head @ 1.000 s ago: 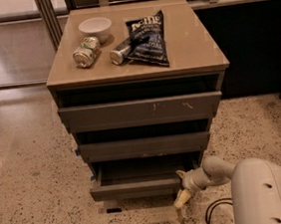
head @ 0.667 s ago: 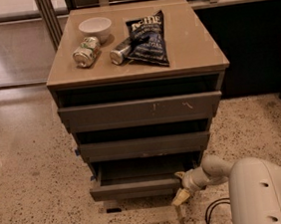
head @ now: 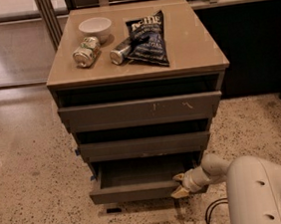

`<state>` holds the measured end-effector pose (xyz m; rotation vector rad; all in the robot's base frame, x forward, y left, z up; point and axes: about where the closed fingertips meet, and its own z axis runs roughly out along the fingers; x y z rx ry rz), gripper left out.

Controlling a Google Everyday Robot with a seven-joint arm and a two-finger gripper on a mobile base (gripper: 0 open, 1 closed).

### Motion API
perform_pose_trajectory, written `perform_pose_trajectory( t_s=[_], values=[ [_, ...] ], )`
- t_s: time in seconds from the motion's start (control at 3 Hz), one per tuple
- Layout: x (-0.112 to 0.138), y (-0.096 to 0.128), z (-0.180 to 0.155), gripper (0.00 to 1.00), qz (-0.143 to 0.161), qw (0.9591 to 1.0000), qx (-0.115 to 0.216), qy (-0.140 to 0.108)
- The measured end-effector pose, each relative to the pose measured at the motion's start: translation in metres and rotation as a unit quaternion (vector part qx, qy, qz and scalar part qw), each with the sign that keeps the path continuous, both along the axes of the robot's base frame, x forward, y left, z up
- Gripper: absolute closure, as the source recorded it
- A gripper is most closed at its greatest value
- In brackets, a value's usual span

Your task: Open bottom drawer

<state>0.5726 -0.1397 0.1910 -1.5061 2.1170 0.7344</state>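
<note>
The bottom drawer (head: 134,192) is the lowest of three dark grey drawers in the cabinet. It stands pulled out, with its shallow grey box showing inside. My gripper (head: 180,185) is at the right end of the drawer's front edge, low near the floor. Its yellowish fingers (head: 181,192) sit against the top of the front panel. My white arm (head: 258,186) reaches in from the lower right.
The top drawer (head: 140,111) with pale scratch marks and the middle drawer (head: 145,146) stand slightly out. On the cabinet top (head: 194,48) lie a white bowl (head: 95,27), two cans (head: 86,51), and a dark chip bag (head: 147,38). Speckled floor surrounds the cabinet.
The gripper and arm have stayed in about the same place at the drawer's right front. The drawer stands out slightly farther than before.
</note>
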Motion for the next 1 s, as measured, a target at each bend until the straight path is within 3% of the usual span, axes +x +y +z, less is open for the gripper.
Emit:
perform_pose_trajectory(
  t_s=[0.33, 0.67, 1.0],
  values=[
    [-0.01, -0.007, 0.0, 0.51, 0.001, 1.0, -0.005, 0.005],
    [-0.024, -0.016, 0.007, 0.33, 0.004, 1.0, -0.006, 0.005],
    [-0.045, -0.023, 0.014, 0.09, 0.014, 0.9999, -0.006, 0.007]
  ],
)
